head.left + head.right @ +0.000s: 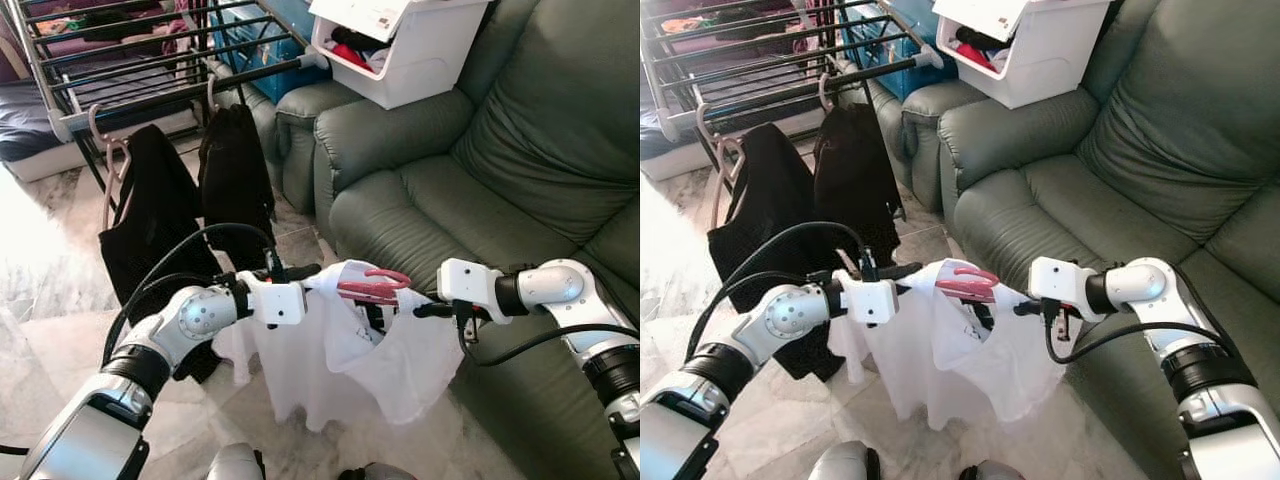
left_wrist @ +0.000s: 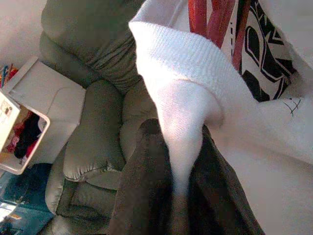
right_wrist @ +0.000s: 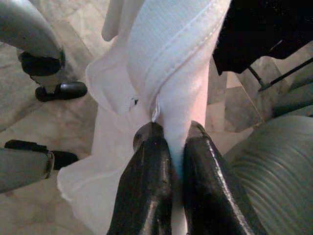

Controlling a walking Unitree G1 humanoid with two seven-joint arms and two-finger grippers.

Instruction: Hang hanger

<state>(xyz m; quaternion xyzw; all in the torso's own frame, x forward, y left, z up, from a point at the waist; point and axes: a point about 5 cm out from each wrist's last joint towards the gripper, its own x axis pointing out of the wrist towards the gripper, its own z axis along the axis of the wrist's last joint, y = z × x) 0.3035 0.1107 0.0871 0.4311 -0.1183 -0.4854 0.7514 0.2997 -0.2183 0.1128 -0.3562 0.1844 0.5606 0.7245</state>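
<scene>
Here, from the head views, we hold a white shirt (image 1: pixel 350 350) stretched between our left hand (image 1: pixel 300 272) and right hand (image 1: pixel 425 309), a pink hanger (image 1: pixel 372 287) in its neck, before the green sofa (image 1: pixel 480 190). In the left wrist view, cloth is pinched. In the right wrist view, fingers (image 3: pixel 146 191) clamp the shirt's upper edge. We judge both pinches must hold firm toward the drying rack (image 1: pixel 150 75).

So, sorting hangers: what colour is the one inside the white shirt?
Pinkish red hanger, clearest in left eye view.
</scene>
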